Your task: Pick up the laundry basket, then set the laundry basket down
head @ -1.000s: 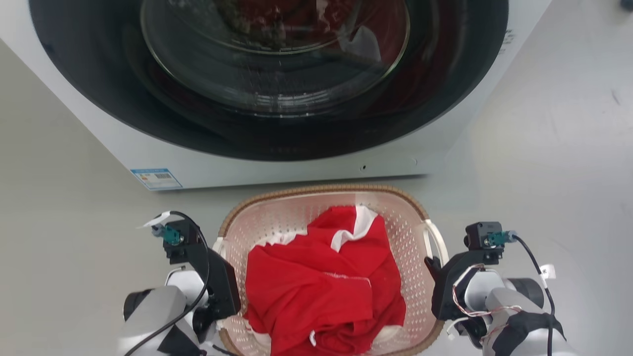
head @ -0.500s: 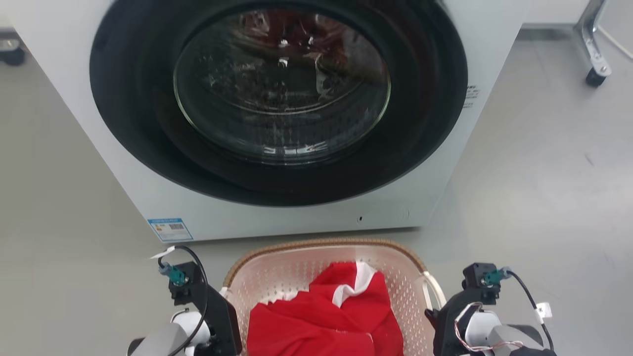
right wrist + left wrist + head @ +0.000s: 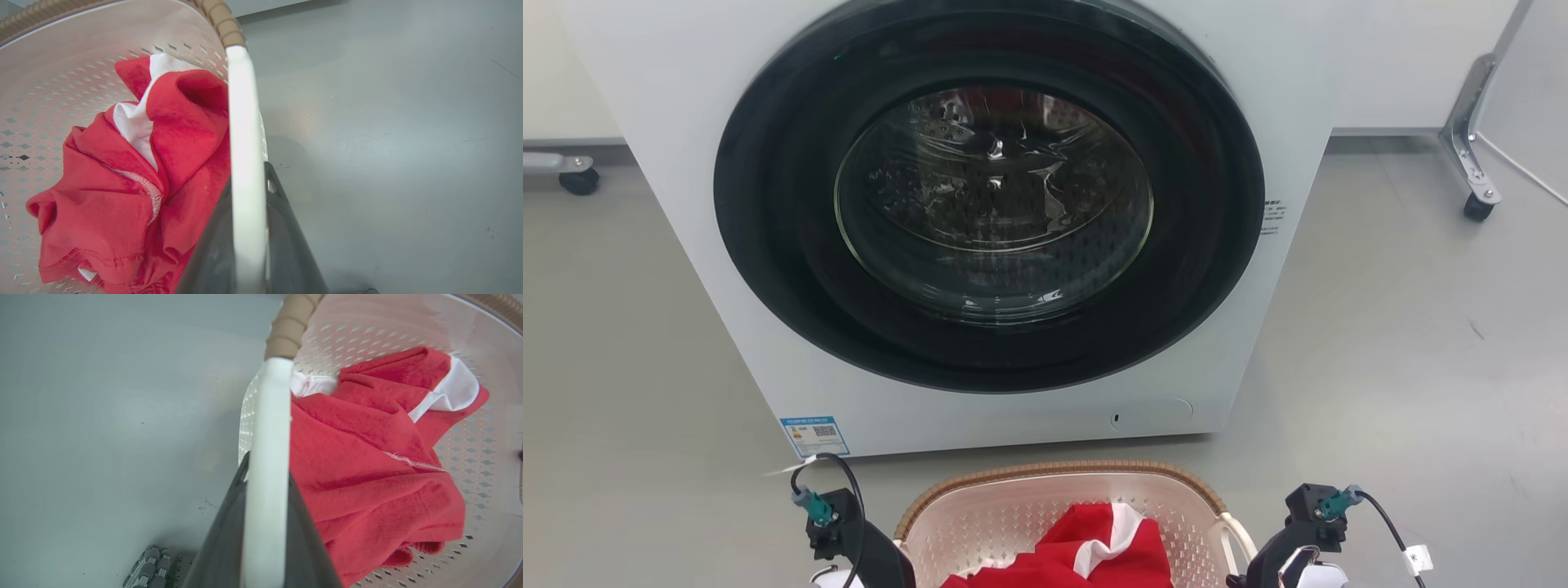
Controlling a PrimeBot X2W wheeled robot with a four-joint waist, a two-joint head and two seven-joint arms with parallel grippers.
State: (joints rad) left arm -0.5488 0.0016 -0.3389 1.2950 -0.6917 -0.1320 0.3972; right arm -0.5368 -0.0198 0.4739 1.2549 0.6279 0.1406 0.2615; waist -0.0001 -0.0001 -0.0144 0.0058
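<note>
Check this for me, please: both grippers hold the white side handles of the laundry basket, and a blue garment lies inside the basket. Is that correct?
Not quite. The garment is red with white trim, not blue; the left wrist view shows this clearly. The rest is right: the left gripper and the right gripper each clamp a white side handle of the laundry basket.

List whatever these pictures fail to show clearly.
- Head view: the laundry basket's near half, cut off by the bottom edge.
- Head view: print on the sticker of the washing machine, too small.
- Wrist views: the basket's underside, hidden by its walls and the red cloth.
</note>
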